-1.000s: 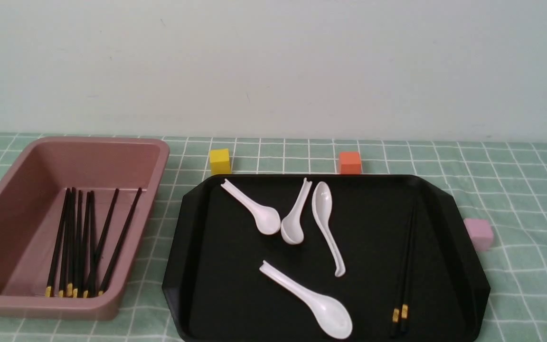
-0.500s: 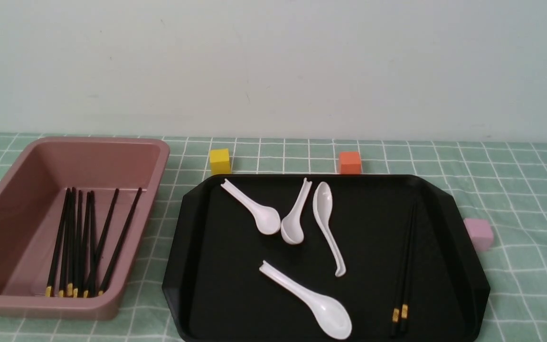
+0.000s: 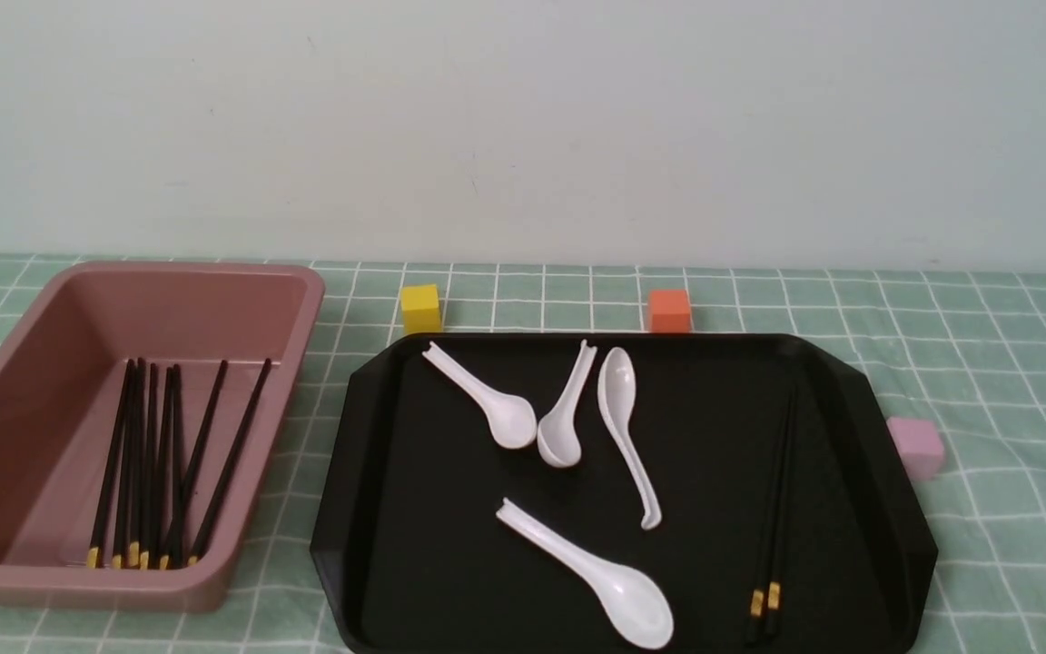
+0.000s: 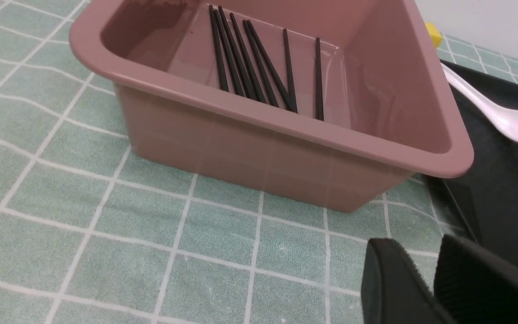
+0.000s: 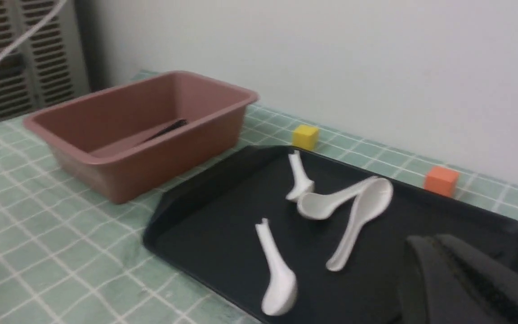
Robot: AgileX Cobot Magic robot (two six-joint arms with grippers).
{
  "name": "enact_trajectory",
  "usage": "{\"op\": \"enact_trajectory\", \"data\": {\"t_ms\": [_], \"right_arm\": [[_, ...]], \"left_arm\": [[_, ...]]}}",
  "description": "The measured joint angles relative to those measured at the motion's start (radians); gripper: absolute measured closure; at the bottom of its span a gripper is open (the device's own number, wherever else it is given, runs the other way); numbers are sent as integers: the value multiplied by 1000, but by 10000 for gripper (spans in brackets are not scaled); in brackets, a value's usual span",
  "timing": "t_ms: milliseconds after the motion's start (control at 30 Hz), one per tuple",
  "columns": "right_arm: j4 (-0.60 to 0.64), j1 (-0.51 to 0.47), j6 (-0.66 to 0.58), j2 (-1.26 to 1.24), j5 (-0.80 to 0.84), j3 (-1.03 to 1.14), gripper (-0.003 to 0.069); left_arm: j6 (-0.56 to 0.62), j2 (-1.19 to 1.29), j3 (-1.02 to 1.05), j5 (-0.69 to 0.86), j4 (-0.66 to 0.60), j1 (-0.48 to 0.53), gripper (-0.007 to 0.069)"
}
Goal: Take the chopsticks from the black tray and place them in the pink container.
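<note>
A: Quick one: your left tool (image 4: 416, 240)?
B: Released. In your left wrist view the tips stand apart, nothing between them.
A: Your right tool (image 5: 430, 238)?
B: Clenched and empty, tips together. Your front view shows neither tool.
A: Chopsticks?
B: You've got two black chopsticks (image 3: 785, 509) on the right part of the black tray (image 3: 330, 509), side by side, lying lengthwise away from you, yellow bands at the near ends. Several chopsticks (image 3: 164, 454) are in the pink container (image 3: 300, 354), most bunched, two angled off nearer its right wall, yellow bands toward you too.
A: Container where?
B: Left of your tray, just beside it, on the surface (image 3: 1013, 545) with its green cloth, white grid.
A: Anything else on the tray?
B: Four white spoons (image 3: 636, 604): three grouped toward the far side, one nearer you.
A: Cubes?
B: Yellow cube (image 3: 420, 309) and orange cube (image 3: 669, 312) behind the tray's far edge, pink cube (image 3: 916, 447) by its right side.
</note>
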Motion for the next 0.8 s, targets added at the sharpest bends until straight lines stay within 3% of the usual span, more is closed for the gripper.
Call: {"op": "enact_trajectory", "data": {"t_ms": [300,467,800], "right_arm": [[-25,-347,4,-98,-13,187,630],[-35,-484,19,-100,-11,272,625],[-83,-511,64,-100,11,271,617]], "left_arm": [[0,0,0,0,0,0,452],[0,0,0,0,0,0,452],[0,0,0,0,0,0,452]]}}
